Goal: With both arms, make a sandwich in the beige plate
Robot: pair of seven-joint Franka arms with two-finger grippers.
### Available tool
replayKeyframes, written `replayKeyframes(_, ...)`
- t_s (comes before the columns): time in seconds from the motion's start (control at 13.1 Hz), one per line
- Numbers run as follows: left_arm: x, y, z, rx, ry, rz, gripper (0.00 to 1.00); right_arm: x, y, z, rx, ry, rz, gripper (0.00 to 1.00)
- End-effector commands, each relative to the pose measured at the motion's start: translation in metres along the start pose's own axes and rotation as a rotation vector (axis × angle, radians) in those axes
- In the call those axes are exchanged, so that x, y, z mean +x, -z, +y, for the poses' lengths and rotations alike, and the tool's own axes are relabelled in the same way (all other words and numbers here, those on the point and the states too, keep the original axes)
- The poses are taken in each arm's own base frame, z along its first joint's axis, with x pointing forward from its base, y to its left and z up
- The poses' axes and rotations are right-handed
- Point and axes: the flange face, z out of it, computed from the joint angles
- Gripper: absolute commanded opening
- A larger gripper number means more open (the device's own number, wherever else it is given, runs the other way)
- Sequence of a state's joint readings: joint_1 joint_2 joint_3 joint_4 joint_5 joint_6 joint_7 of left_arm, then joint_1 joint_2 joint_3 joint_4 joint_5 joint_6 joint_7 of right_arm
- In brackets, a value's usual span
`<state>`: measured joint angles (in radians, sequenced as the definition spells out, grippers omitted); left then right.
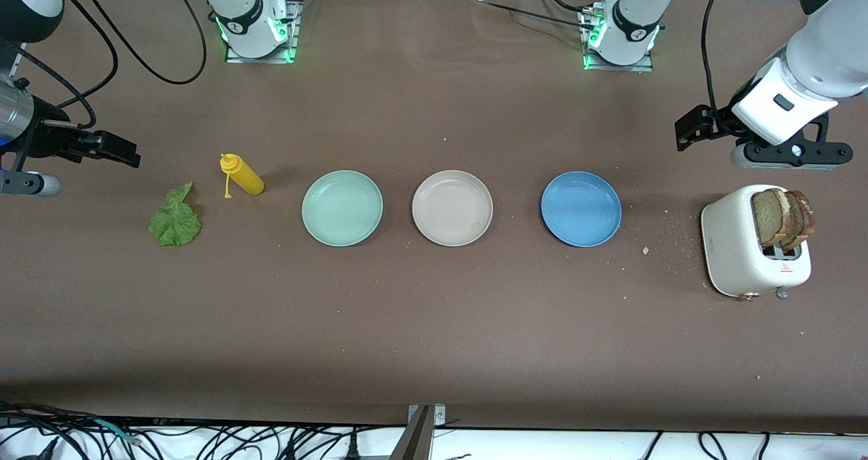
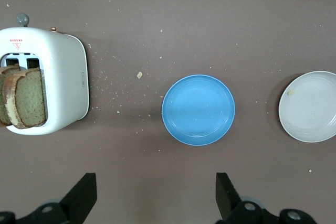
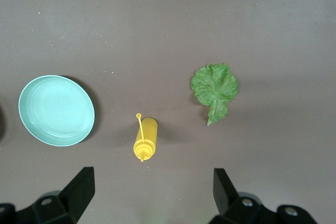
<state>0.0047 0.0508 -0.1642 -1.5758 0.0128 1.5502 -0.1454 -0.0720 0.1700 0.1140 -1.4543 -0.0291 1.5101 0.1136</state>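
Note:
The beige plate (image 1: pixel 452 207) sits bare in the middle of the table, between a mint green plate (image 1: pixel 342 207) and a blue plate (image 1: pixel 581 208). Two toast slices (image 1: pixel 783 217) stand in a white toaster (image 1: pixel 732 243) at the left arm's end. A green lettuce leaf (image 1: pixel 175 219) lies flat at the right arm's end. My left gripper (image 1: pixel 692 131) hangs open and holds nothing, above the table beside the toaster (image 2: pixel 63 87). My right gripper (image 1: pixel 115 149) hangs open and holds nothing, above the table near the lettuce (image 3: pixel 214 87). In the left wrist view the toast (image 2: pixel 23 98) and the beige plate (image 2: pixel 310 106) both show.
A yellow squeeze bottle (image 1: pixel 242 174) lies on its side between the lettuce and the mint green plate (image 3: pixel 56 110). Crumbs are scattered between the blue plate (image 2: pixel 198 109) and the toaster. Cables hang along the table's near edge.

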Motion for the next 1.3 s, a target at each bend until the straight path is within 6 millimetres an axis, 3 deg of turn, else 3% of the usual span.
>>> replayKeyframes(0.0,0.0021,0.0057,-0.0021,-0.012,-0.003,-0.008,1.00,0.0017,0.0064,-0.0023,0.011,-0.002,0.030,1.00)
replayKeyframes(1.23,0.0019,0.0056,-0.0021,-0.011,0.002,-0.009,1.00,0.0073,0.0005,-0.0043,-0.015,-0.001,0.038,0.99)
